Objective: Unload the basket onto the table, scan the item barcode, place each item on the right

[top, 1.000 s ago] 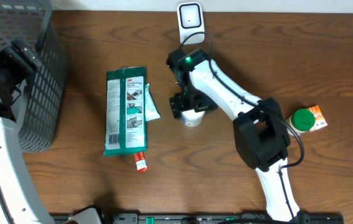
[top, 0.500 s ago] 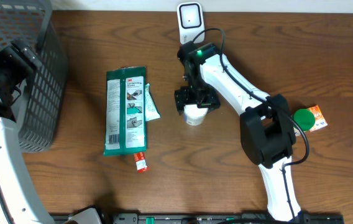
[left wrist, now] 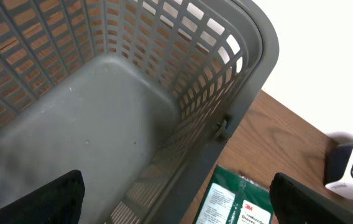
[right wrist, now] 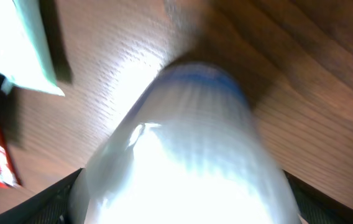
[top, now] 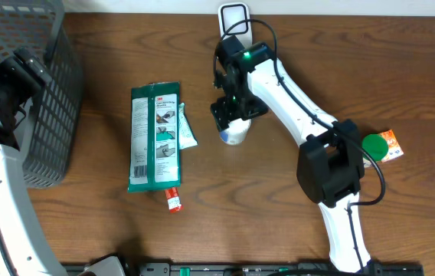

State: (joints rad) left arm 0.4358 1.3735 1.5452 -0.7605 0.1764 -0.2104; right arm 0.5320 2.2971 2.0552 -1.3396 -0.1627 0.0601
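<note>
Far left: basket (top: 45, 92), left gripper (left wrist: 176, 202) over it, jaws wide, holding nothing. Next: green pack (top: 155, 136) flat on table (top: 263, 222), small red tube (top: 173, 201) at its near end. Centre: white bottle (top: 234, 136), tilted, between right gripper's open jaws, near scanner (top: 234, 19) at the table's far edge. Far right: green-lid jar (top: 373, 146) against orange box (top: 391, 144).
</note>
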